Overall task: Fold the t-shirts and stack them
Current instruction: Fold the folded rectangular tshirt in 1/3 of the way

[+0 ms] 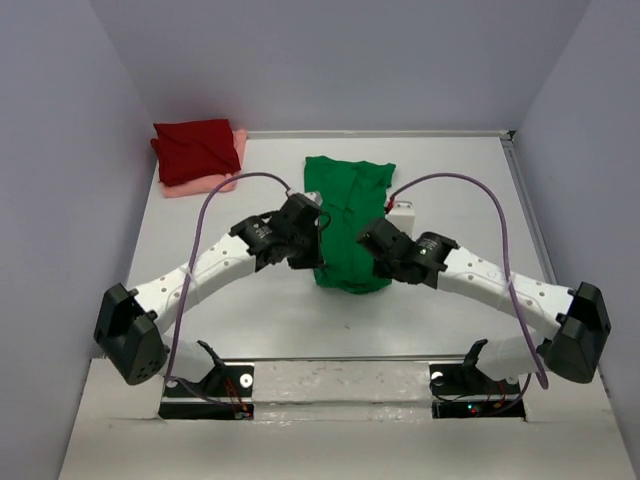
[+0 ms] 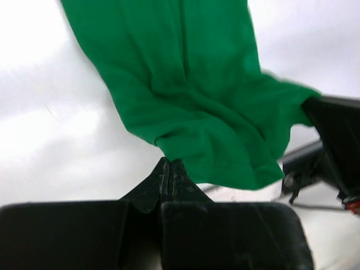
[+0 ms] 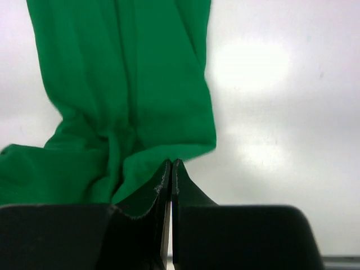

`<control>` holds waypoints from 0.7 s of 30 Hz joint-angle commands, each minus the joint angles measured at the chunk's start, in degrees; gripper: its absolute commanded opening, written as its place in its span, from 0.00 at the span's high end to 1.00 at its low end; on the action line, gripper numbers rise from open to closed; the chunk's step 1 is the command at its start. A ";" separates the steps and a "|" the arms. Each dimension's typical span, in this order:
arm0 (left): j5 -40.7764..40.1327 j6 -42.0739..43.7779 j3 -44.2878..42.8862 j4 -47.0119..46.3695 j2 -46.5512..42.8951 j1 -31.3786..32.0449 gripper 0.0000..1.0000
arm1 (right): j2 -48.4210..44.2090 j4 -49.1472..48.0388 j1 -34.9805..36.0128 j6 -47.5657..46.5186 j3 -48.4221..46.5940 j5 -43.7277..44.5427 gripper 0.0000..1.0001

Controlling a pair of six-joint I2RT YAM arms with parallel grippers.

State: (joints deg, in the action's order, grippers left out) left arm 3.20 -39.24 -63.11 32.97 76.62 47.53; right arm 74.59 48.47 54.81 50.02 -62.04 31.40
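Green t-shirt (image 1: 348, 215) — creased, bunched lengthwise — is clamped by left fingers (image 2: 153, 190) and right fingers (image 3: 151, 194).

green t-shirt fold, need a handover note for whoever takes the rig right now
Left hand: shut on the near hem of the green t-shirt.
Right hand: shut on the same hem, other corner.
The shirt lies mid table, near end lifted.
Done: dark red t-shirt folded, stacked on the salmon pink t-shirt, far left corner.
Left: finish the green fold, add it to the stack.
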 commanded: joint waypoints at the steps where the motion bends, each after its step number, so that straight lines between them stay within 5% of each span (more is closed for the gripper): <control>1: -4.43 10.23 -10.35 3.24 5.89 -8.31 1.00 | 4.77 -7.66 -10.30 -14.85 -7.47 -0.18 1.00; 7: 0.04 17.35 -21.08 2.89 18.63 -17.45 1.00 | 14.00 -10.85 -17.71 -24.70 -16.17 -3.61 1.00; 21: 5.41 20.35 -29.08 0.69 31.92 -21.07 1.00 | 29.20 -17.88 -25.97 -32.87 -24.35 -15.66 1.00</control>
State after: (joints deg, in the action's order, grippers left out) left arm 7.09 -21.45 -88.18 33.23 108.51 27.38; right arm 101.49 34.24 30.61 21.04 -81.76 18.50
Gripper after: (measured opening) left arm 0.014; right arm 0.040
